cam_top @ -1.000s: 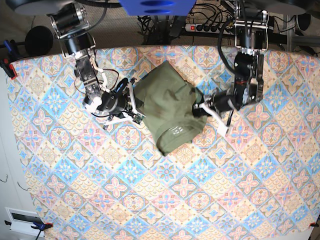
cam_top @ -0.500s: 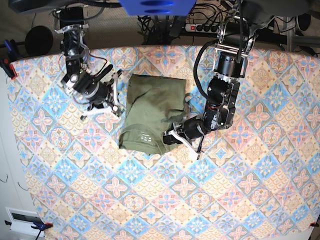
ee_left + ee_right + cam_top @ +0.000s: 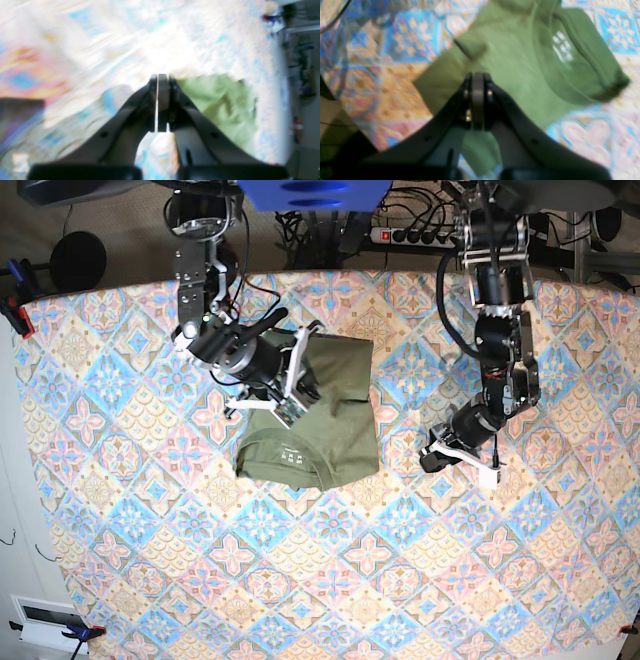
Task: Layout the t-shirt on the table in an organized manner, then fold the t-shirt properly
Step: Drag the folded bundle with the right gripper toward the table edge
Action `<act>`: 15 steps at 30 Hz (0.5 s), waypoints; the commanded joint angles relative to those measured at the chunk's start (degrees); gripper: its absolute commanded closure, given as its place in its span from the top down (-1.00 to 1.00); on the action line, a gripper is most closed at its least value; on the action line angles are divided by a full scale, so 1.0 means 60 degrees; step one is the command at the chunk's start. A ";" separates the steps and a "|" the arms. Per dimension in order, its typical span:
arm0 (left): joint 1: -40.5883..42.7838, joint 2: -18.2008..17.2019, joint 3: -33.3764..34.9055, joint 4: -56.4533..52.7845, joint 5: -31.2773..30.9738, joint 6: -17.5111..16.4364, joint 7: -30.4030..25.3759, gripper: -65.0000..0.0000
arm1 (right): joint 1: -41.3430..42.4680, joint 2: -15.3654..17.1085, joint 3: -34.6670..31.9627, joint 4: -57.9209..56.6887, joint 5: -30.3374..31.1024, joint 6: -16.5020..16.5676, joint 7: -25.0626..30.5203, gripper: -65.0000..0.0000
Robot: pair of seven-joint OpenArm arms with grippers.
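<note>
The olive-green t-shirt (image 3: 320,425) lies folded into a compact rectangle on the table (image 3: 330,570), left of centre, with its pale neck label (image 3: 293,455) up near the front edge. My right gripper (image 3: 295,385) hovers over the shirt's back-left part, shut, with nothing seen between its fingers. The right wrist view shows that shut gripper (image 3: 477,75) above the t-shirt (image 3: 520,62) and its label (image 3: 561,50). My left gripper (image 3: 432,457) sits over bare tablecloth to the right of the shirt, shut and holding nothing. In the blurred left wrist view the gripper (image 3: 158,77) points toward the t-shirt (image 3: 220,105).
A power strip (image 3: 415,235) and cables lie beyond the table's far edge. A red clamp (image 3: 18,315) grips the cloth at the left edge. A white box (image 3: 45,620) sits off the front-left corner. The patterned cloth stretches wide in front of the shirt.
The shirt went from lying folded but askew between both grippers to a straight, flat folded rectangle. My left gripper pulled off it to the right; my right gripper swung out left, then back over it.
</note>
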 commanded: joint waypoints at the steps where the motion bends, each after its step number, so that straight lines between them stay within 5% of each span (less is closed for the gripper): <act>1: 0.0043 -0.0022 -0.0121 0.0476 -0.0425 -0.0209 -0.0153 -1.00 | 0.0126 -0.0188 -0.0258 0.0131 0.0217 0.0042 0.0316 -1.00; 15: 0.1889 -0.0315 -0.1293 0.2234 -0.1964 -0.0209 0.0521 -1.00 | 0.0507 -0.0260 -0.0697 -0.2463 0.0217 0.0042 0.0946 -1.00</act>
